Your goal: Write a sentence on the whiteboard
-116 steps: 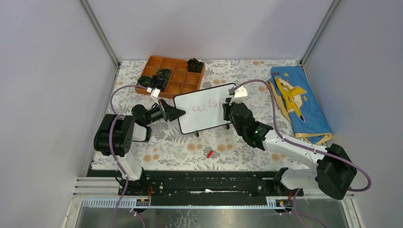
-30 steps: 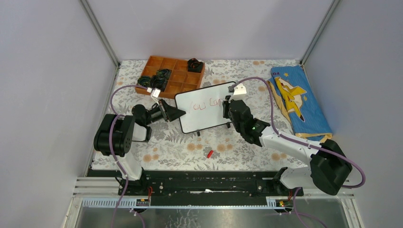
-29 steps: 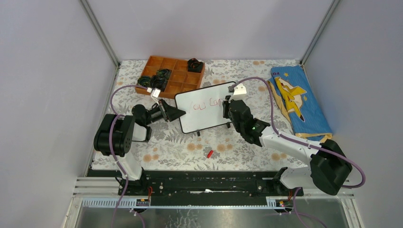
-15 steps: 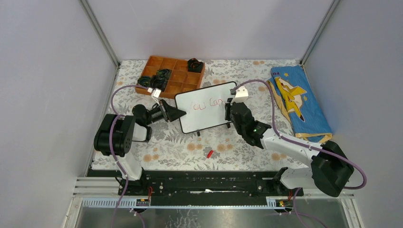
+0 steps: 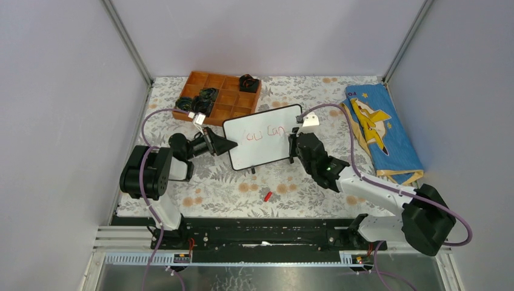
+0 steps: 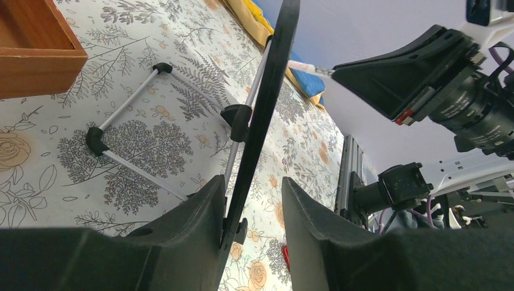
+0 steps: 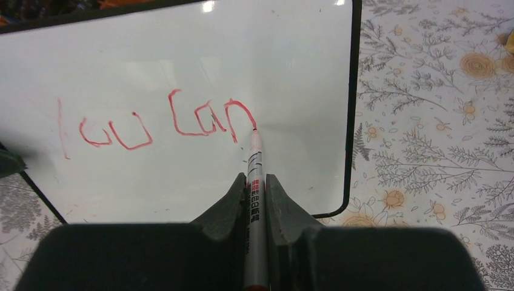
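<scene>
Two words of the sentence [image 7: 157, 124] are on the whiteboard [image 7: 182, 42], roughly "you can" in thin red strokes, so by my reckoning about half remains. The board stands propped at a tilt on its thin wire feet in the middle of the tabletop [image 5: 218, 182], between my two arms and just in front of the orange compartment tray [image 5: 219, 97].

My left hand [image 6: 251, 185] is partly closed over the board's left edge, with the black frame loosely between the fingers. My right hand [image 7: 256, 179] is nearly closed on a slim red marker [image 7: 253, 151], whose tip touches the board at the tail of the last letter.

I judge the board to be light, thin and stiff. Pen pressure could rock it on those feet or slide it across the patterned cloth, so the frame edge is the right place to hold it, away from the ink. The glossy face is slick and the wet strokes would smear if brushed.

The marker's barrel is smooth and narrow and could twist between my fingers. I would press only lightly, as the tip is soft.
</scene>
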`<state>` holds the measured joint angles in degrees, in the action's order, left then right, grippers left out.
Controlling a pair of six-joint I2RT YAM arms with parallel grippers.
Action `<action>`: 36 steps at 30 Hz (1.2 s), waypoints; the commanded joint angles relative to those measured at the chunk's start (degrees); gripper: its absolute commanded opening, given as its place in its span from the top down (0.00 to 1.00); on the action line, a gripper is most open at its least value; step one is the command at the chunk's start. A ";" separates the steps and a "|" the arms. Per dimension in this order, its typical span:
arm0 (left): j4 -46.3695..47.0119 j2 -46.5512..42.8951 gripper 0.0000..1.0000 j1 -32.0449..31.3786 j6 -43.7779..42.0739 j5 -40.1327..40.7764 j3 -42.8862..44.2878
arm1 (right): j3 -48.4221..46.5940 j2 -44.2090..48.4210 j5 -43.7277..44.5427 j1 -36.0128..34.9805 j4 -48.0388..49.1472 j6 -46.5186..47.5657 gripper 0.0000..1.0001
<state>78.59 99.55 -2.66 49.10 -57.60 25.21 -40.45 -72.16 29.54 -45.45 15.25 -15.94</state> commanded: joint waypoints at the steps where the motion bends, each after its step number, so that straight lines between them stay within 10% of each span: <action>1: 0.53 -1.81 0.54 -0.51 -1.51 0.11 0.74 | -0.79 6.47 -1.89 0.39 1.49 -0.43 1.00; 19: -1.22 -2.20 0.53 -0.51 -2.56 0.57 0.80 | 3.31 0.88 5.25 -21.55 13.37 5.70 1.00; 36: -4.14 -2.79 0.50 -0.51 -4.01 0.85 1.16 | -1.83 -10.84 7.07 -22.77 16.88 5.40 1.00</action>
<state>73.58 98.39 -2.66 46.52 -57.41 25.32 -39.55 -82.35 33.67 -67.90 27.81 -11.14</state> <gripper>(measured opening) 0.502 0.159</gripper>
